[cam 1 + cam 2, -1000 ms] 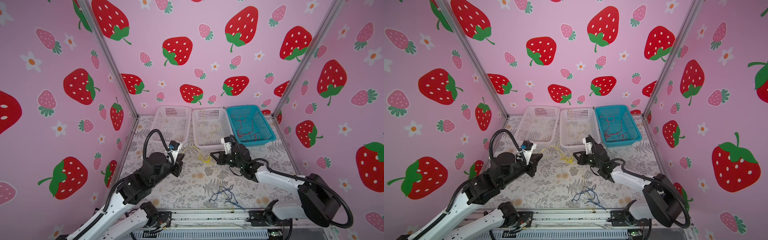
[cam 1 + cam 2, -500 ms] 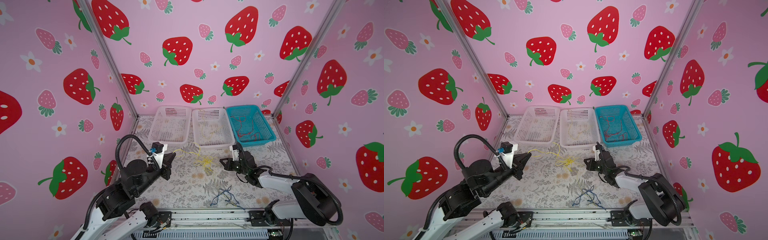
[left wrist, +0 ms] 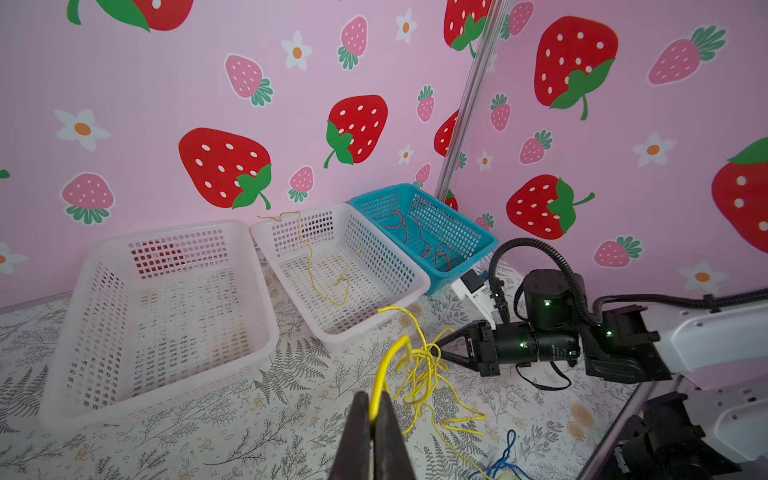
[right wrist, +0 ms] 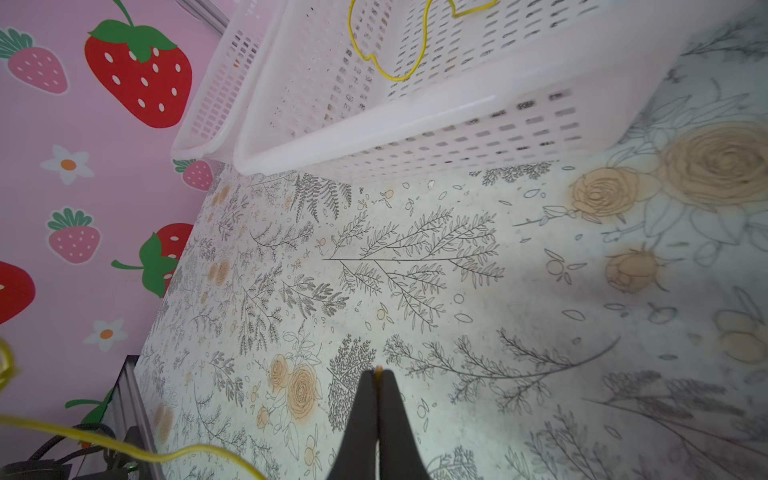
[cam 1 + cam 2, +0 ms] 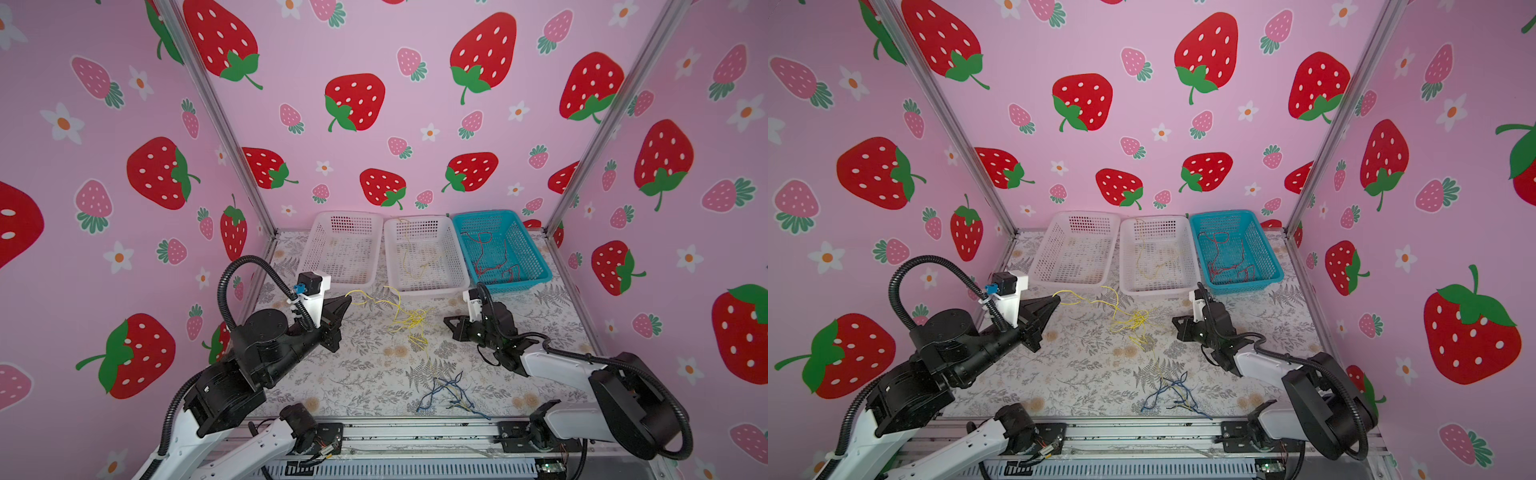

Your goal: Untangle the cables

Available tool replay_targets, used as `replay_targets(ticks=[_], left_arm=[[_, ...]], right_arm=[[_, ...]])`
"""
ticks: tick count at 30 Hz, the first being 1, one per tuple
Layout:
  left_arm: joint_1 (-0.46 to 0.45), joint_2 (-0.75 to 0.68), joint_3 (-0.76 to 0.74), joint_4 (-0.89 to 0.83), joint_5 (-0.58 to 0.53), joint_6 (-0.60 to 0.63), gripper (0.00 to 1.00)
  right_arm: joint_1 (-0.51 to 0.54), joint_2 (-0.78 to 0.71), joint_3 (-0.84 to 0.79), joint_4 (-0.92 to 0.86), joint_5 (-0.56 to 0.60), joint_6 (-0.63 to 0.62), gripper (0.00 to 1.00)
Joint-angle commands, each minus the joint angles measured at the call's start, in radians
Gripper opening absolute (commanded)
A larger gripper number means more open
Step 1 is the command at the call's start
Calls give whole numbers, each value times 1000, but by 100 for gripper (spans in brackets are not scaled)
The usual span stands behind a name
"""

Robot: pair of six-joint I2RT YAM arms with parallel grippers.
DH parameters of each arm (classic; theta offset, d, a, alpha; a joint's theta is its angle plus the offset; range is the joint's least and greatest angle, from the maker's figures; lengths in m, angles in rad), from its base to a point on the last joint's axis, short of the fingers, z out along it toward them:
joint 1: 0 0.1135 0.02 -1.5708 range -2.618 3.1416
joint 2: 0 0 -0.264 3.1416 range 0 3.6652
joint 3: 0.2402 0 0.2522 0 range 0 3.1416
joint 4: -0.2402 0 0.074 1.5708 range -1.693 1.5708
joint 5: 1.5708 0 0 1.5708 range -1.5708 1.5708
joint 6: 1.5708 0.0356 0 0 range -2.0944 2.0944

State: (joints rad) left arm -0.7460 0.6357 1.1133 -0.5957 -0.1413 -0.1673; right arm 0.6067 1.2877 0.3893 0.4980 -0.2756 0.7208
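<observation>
A loose tangle of yellow cables lies mid-table. My left gripper is shut on a yellow strand that runs from the tangle toward the left. My right gripper is shut just right of the tangle, with a small yellow-orange cable end pinched at its tips. A knot of dark blue cables with some yellow in it rests near the front edge. Red cables lie in the blue basket and one yellow cable in the middle white basket.
Three baskets stand in a row along the back wall: a white basket at left, a middle white basket and a blue basket at right. Pink strawberry walls close in the left, back and right sides. A metal rail runs along the front.
My left gripper has pulled back to the left with its yellow strand, drawing the tangle out. My right gripper has moved right, away from the tangle's middle. The blue knot has not moved.
</observation>
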Motion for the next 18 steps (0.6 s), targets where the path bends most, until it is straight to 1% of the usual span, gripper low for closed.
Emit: replay_targets(ticks=[1, 3, 6, 8, 11, 13, 18], left_arm=[[7, -6, 41, 112, -38, -24, 0], [7, 13, -19, 134, -7, -52, 0], [6, 55, -100, 188, 46, -98, 0], [7, 89, -139, 222, 90, -124, 0], [7, 136, -177, 273, 148, -152, 0], [7, 163, -195, 303, 183, -163, 0], [7, 202, -222, 317, 209, -175, 0]], right_arm=[[-23, -72, -16, -87, -29, -29, 0], [-8, -126, 36, -120, -98, -68, 0], [14, -190, 120, -189, -113, -105, 0], [16, -209, 160, -200, -131, -94, 0], [27, -208, 218, -198, -135, -71, 0], [34, -200, 252, -207, -101, -56, 0], [53, -170, 322, -169, -125, -35, 0]])
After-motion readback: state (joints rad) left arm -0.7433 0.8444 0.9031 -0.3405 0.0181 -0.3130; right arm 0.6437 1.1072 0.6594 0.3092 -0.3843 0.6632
